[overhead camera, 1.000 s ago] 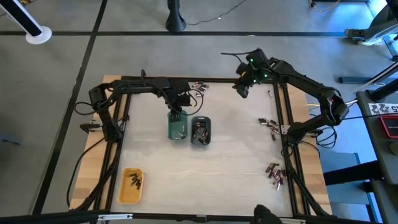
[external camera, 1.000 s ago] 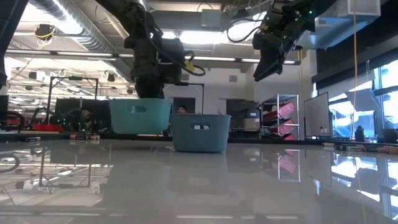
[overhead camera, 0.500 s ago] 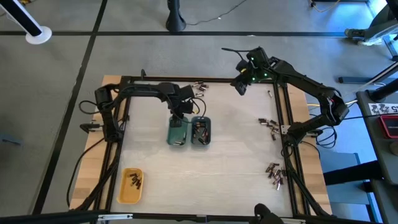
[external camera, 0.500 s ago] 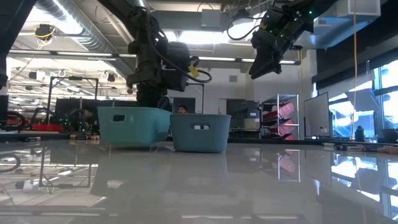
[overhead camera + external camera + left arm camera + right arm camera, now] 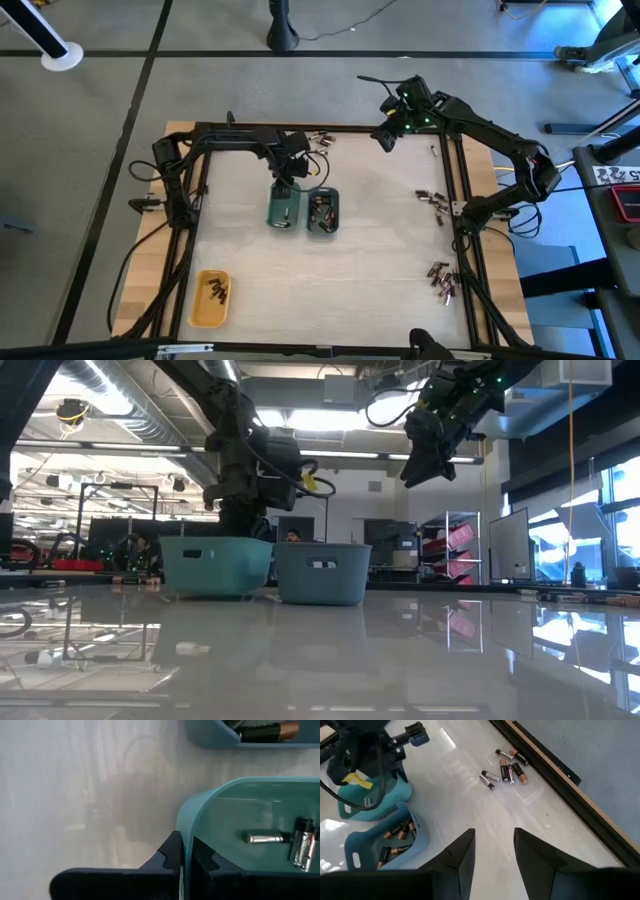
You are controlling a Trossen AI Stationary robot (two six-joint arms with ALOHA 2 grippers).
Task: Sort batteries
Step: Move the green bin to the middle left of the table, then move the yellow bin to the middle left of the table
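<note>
The green tray stands mid-table beside the grey-blue tray. Both hold batteries, small dark and silvery cylinders. My left gripper is shut on the green tray's far end. My right gripper hangs open high above the table's far right part, with nothing between its fingers. Loose batteries lie on the table off to its left. More batteries lie along the right edge. My left gripper holds the green tray by the rim of its far end wall, one finger inside the tray and the other outside. The fingers come steeply from above. The tray sits level, with its bottom down at the table.
A yellow tray with batteries lies at the near left. Another group of batteries lies at the near right, and a few at the far edge. A black frame borders the table. There is free room in the table's middle and near part.
My left gripper has gone down with the green tray. The tray hung lifted and then tilted; now it sits level at the table beside the grey-blue tray. My right gripper has rolled a little about its own axis without leaving its place.
</note>
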